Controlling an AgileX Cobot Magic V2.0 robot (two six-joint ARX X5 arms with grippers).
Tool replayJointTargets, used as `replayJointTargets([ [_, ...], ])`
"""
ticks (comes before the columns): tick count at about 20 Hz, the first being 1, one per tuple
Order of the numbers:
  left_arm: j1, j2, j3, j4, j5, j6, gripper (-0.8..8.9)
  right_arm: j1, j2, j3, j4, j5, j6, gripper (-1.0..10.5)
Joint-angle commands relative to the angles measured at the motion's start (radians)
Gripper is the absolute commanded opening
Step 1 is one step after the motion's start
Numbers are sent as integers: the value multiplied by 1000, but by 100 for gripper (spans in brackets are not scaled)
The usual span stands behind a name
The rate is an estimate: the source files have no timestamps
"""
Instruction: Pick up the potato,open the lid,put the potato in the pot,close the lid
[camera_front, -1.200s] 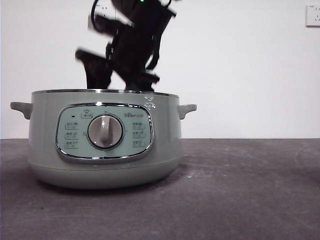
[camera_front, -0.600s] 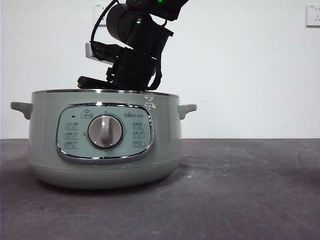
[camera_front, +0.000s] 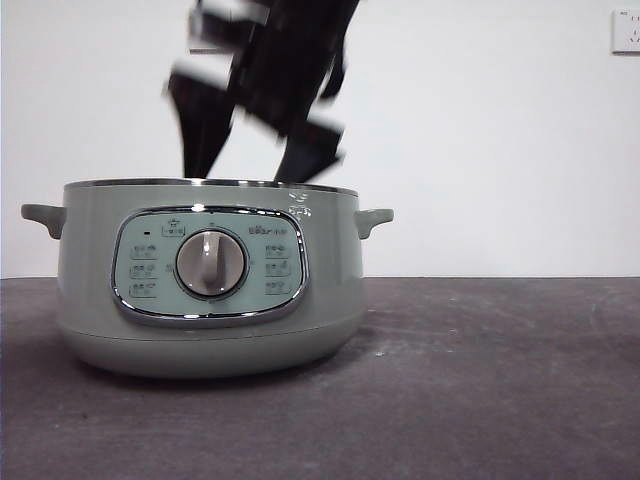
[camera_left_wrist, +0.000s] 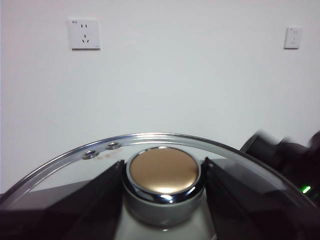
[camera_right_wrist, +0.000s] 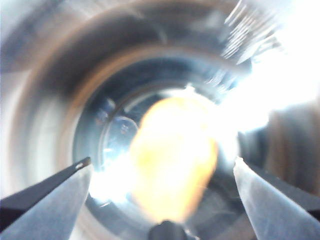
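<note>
Large round pale sage-green electric pot (camera_front: 208, 275) on dark tabletop (camera_front: 480, 390), lid off. Oval orange-brown potato (camera_right_wrist: 172, 157) inside pot, blurred, lying free between spread jaws of right pincer (camera_right_wrist: 162, 172). Left pincer (camera_left_wrist: 164, 175) clamped on knob of round glass lid (camera_left_wrist: 150, 139) with chrome rim, away from pot. Half second ago, right pincer sat just as low in pot; now shifted slightly sideways, blurred. Panel writing unreadable.

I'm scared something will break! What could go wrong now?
1. The left end effector holds the glass lid only by its knob, away from the pot; a slip could drop it.
2. The right end effector is open down inside the pot, with the blurry potato between its jaws; it might bump the rim.
3. The lid could come back too early and hit that arm.
</note>
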Motion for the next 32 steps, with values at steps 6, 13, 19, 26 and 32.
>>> replayJointTargets([
  [6,0,212,9,97,39,-3,-8,-27,-418,2,-252,146,11,471],
  [13,-12,513,9,203,143,-50,-8,-32,-703,2,-270,160,39,469],
  [19,-33,693,9,351,138,-50,-8,-32,-820,2,-332,161,81,468],
  [26,-33,798,9,396,139,-50,-9,-32,-848,2,-381,161,85,468],
  [32,-33,869,9,401,140,-50,-8,-32,-847,2,-400,211,85,468],
])
